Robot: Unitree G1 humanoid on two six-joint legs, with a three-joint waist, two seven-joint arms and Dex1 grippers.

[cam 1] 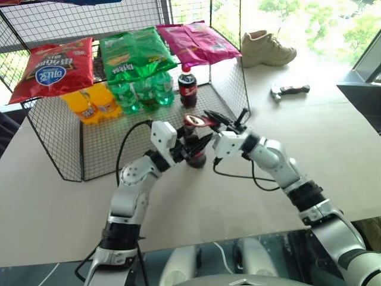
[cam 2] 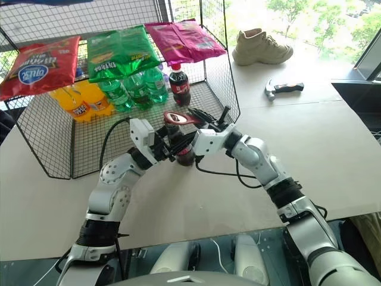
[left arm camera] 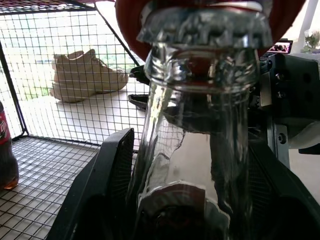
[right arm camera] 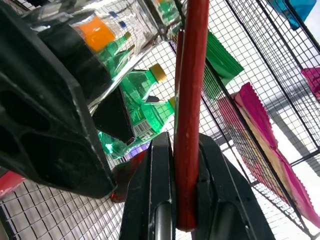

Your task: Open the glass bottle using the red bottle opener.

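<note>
The glass bottle (cam 1: 196, 154) stands upright on the table in front of the wire rack, dark liquid in its lower part. My left gripper (cam 1: 191, 149) is shut on its body; the clear neck (left arm camera: 200, 125) rises between the black fingers (left arm camera: 95, 190). My right gripper (cam 1: 225, 123) comes in from the right, shut on the handle of the red bottle opener (right arm camera: 191, 100). The opener's ring head (cam 1: 195, 121) lies over the bottle's crown cap (left arm camera: 205, 25), with red showing behind and above the cap.
A wire rack (cam 1: 89, 149) stands behind, with snack bags (cam 1: 53, 65) on top and soda bottles (cam 1: 143, 92) inside, a stout red-capped cola bottle (cam 1: 187, 86) among them. A shoe (cam 1: 266, 47) and a black-handled tool (cam 1: 290, 90) lie at the back right. A black cable (cam 1: 250, 176) trails under my right arm.
</note>
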